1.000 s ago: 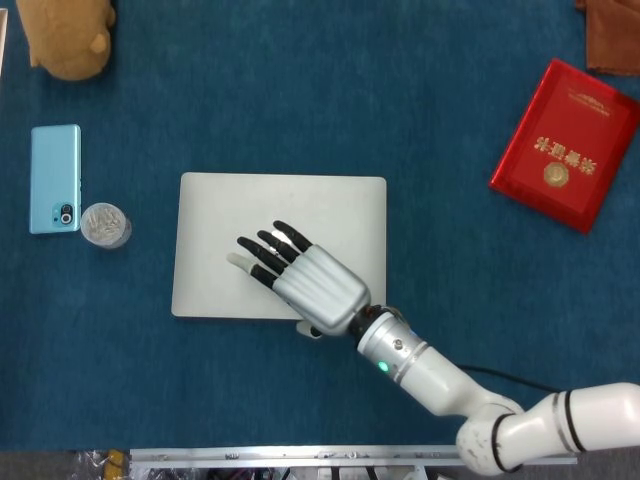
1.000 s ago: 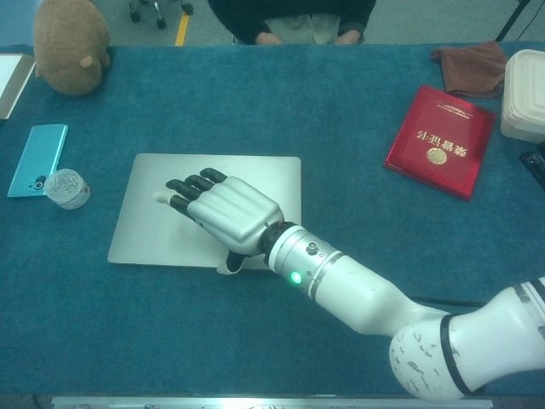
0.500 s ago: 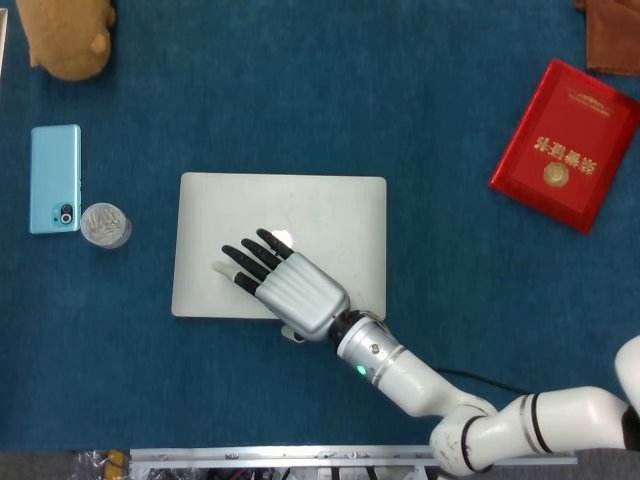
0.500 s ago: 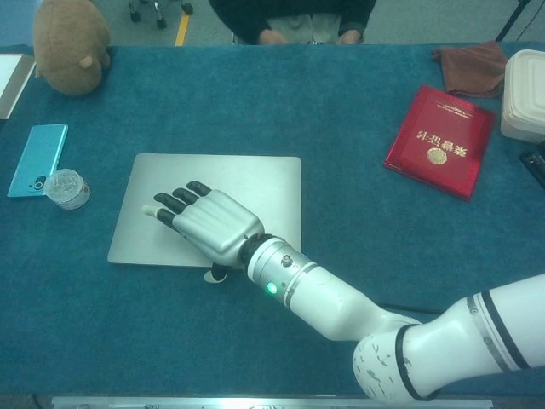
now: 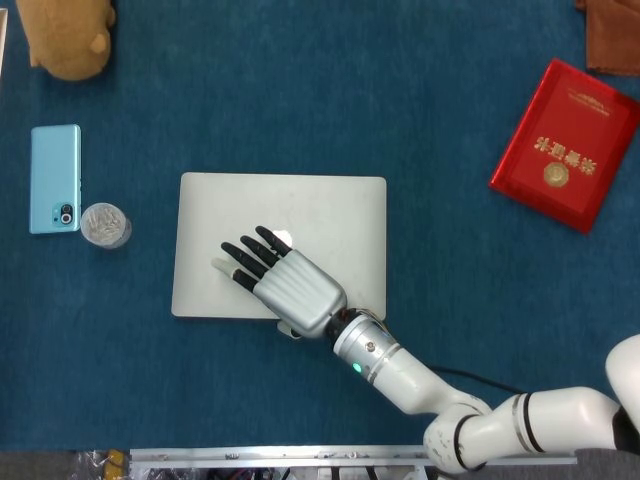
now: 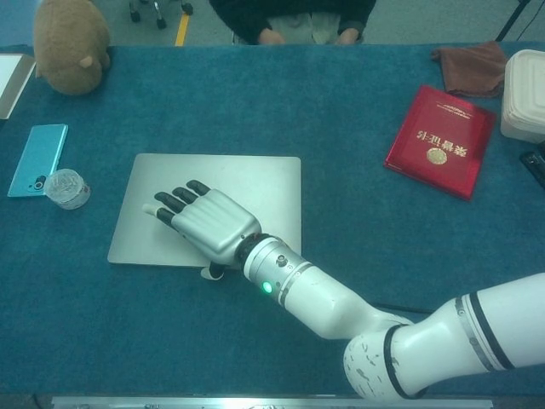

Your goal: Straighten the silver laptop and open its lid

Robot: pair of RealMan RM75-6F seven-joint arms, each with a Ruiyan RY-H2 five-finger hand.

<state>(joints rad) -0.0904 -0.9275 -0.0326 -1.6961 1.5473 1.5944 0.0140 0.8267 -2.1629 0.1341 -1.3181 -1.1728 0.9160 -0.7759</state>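
Observation:
The silver laptop [image 5: 310, 205] lies shut and flat on the blue table, its edges square to the table's sides; the chest view shows it [image 6: 251, 175] left of centre. My right hand [image 5: 285, 285] rests palm down on the near left part of the lid, fingers spread and pointing to the far left. Its thumb sits at the laptop's near edge; whether it hooks under the lid I cannot tell. From the chest camera, the same hand [image 6: 207, 223] covers the lid's near half. My left hand is not visible.
A light blue phone [image 5: 54, 178] and a small clear round container [image 5: 105, 225] lie left of the laptop. A brown plush toy [image 5: 65, 35] sits far left. A red booklet [image 5: 565, 145] lies to the right, with a brown cloth [image 6: 473, 66] and a white box [image 6: 526, 94] beyond.
My right hand has slid left and toward the near edge of the lid, its thumb now at that edge. The laptop has not moved and stays shut.

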